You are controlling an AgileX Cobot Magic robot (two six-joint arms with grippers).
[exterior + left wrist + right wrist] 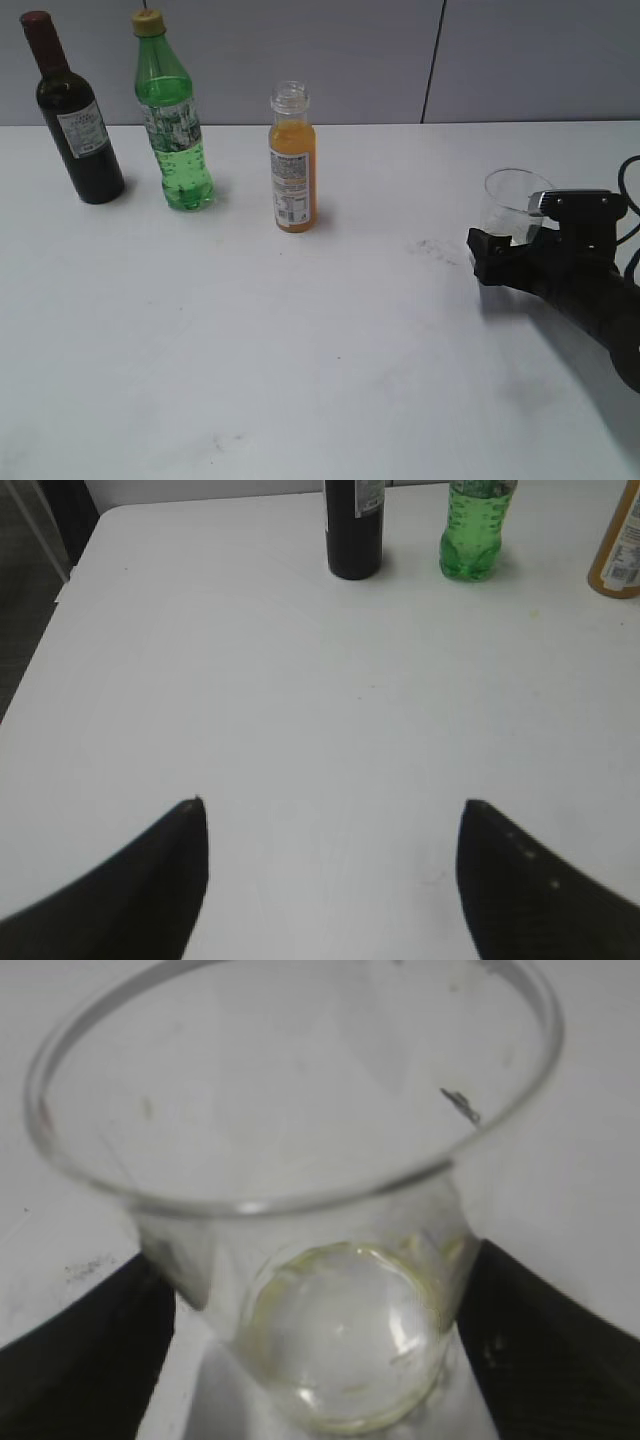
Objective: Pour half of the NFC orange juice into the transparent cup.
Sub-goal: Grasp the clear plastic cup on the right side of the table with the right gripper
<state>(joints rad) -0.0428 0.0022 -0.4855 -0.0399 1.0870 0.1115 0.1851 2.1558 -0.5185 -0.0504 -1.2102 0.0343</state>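
Observation:
The NFC orange juice (293, 170) stands upright and capless at the back middle of the table; its lower part shows at the right edge of the left wrist view (620, 550). The transparent cup (510, 203) stands empty at the right. My right gripper (515, 238) has a finger on each side of it. In the right wrist view the cup (340, 1340) fills the space between the right gripper's (315, 1260) fingers, which are still open. My left gripper (332, 805) is open and empty over bare table, out of the exterior view.
A dark wine bottle (80, 130) and a green bottle with a yellow cap (175, 130) stand at the back left, also seen in the left wrist view (355, 530) (475, 530). The white table (300, 350) meets a grey wall behind.

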